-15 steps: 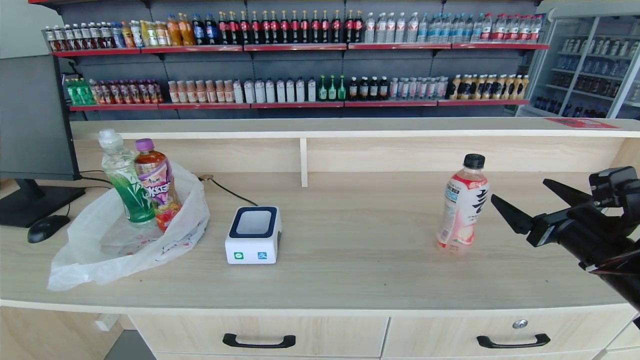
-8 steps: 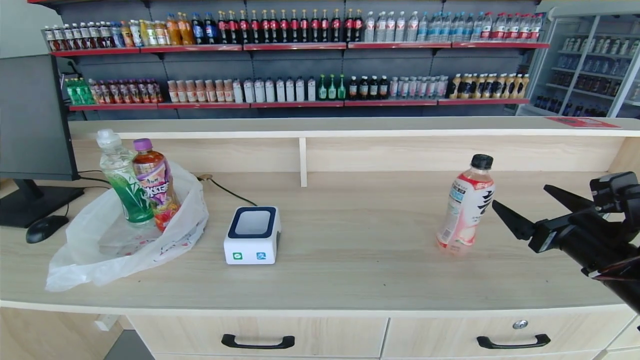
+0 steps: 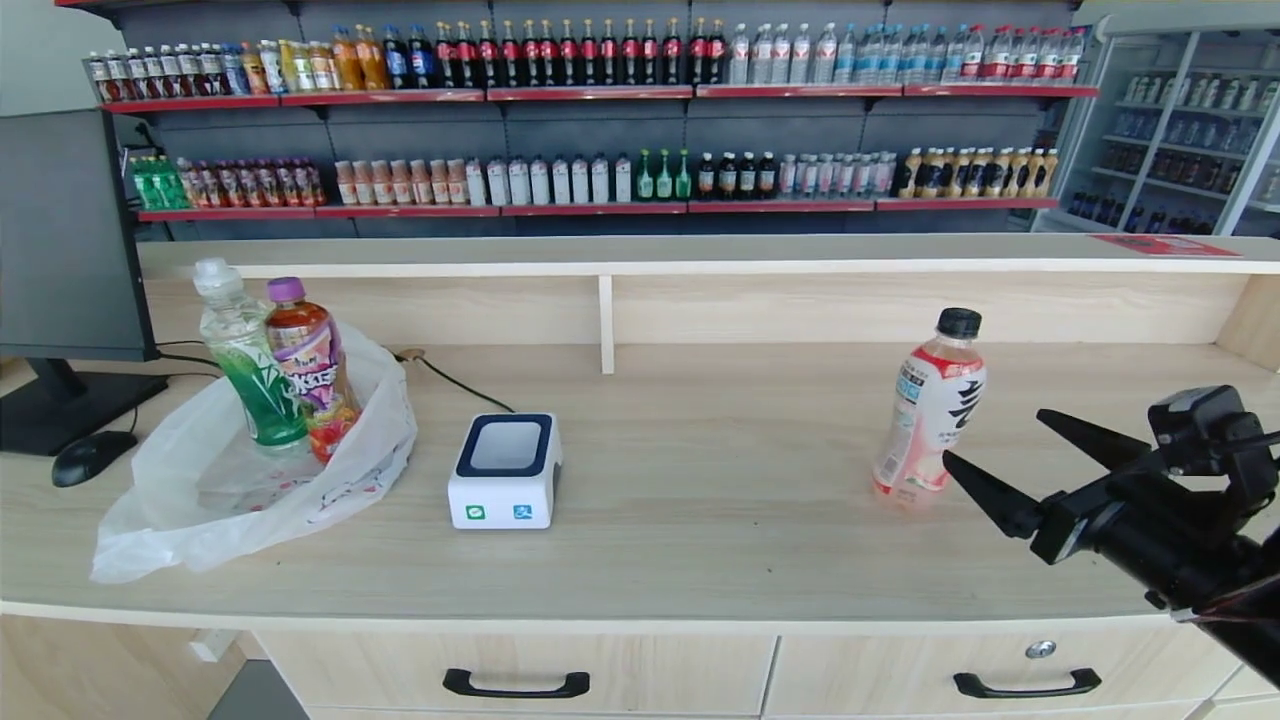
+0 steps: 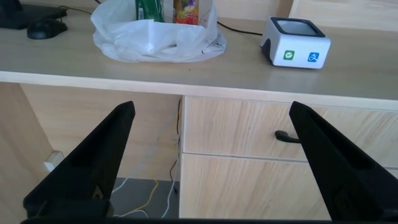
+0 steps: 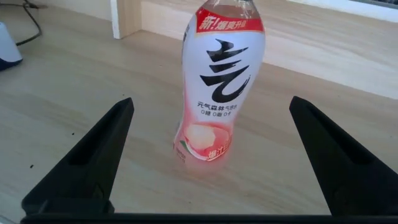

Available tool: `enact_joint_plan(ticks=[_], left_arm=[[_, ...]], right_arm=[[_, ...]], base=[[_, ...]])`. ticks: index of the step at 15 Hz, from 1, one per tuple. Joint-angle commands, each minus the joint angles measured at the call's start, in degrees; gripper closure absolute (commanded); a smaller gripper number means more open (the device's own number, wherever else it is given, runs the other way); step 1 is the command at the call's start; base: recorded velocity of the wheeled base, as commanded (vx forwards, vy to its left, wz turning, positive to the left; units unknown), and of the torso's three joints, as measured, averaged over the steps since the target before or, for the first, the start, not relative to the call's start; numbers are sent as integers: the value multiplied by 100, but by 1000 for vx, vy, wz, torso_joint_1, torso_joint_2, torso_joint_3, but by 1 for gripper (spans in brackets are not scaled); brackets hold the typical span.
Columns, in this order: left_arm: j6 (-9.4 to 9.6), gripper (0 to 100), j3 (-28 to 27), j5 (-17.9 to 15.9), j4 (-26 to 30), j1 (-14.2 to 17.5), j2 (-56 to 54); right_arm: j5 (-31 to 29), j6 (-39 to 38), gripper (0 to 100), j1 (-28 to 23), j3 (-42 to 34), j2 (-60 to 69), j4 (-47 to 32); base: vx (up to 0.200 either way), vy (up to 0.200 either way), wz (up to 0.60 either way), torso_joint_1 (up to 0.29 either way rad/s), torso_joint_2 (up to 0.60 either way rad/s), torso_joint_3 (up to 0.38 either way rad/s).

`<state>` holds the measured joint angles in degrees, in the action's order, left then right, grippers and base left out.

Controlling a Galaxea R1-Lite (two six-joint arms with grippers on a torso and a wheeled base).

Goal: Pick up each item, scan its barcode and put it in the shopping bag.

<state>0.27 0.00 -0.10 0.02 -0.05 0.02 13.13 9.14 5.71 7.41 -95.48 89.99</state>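
- Bottle [image 3: 930, 410] stands upright at 2 o'clock on the surface [image 3: 700, 500], not yet scanned.
- Your right fingers [image 3: 1000, 500] are spread and empty at its 4 o'clock, likely lined up to straddle it.
- Left fingers [image 4: 93, 168] are spread, empty and parked low.
- Bag [image 3: 300, 480] sits at 10 o'clock.

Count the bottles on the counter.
3: a green-label bottle and a purple-capped bottle upright in the shopping bag at left, a pink bottle alone at right. Bag folds might hide more.

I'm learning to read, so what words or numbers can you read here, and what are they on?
Pink bottle: "新!" on its red band; the remaining print is too small to be sure of.
Scanner: one green sign and one blue sign, no words.
Bagged bottles: labels too blurred to read.
Shelf bottles: too small to read.
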Motion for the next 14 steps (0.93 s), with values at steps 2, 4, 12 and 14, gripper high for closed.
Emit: enact_joint_plan(ticks=[2,4,12,14], left_arm=[[0,0,0,1,-2,5,-2],[-9,0,0,1,-2,5,-2],[-9,0,0,1,-11,5,-2],[0,0,0,1,-11,5,-2]], right_arm=[[5,-150,0,247,6,-147,1],[-65,-888,0,440,-29,-59,1],[-689,-1090,0,449,551,-841,1],[-689,-1099,0,467,507,-999,1]], base=[[0,0,0,0,0,0],[0,0,0,0,0,0],[0,0,0,0,0,0],[0,0,0,0,0,0]])
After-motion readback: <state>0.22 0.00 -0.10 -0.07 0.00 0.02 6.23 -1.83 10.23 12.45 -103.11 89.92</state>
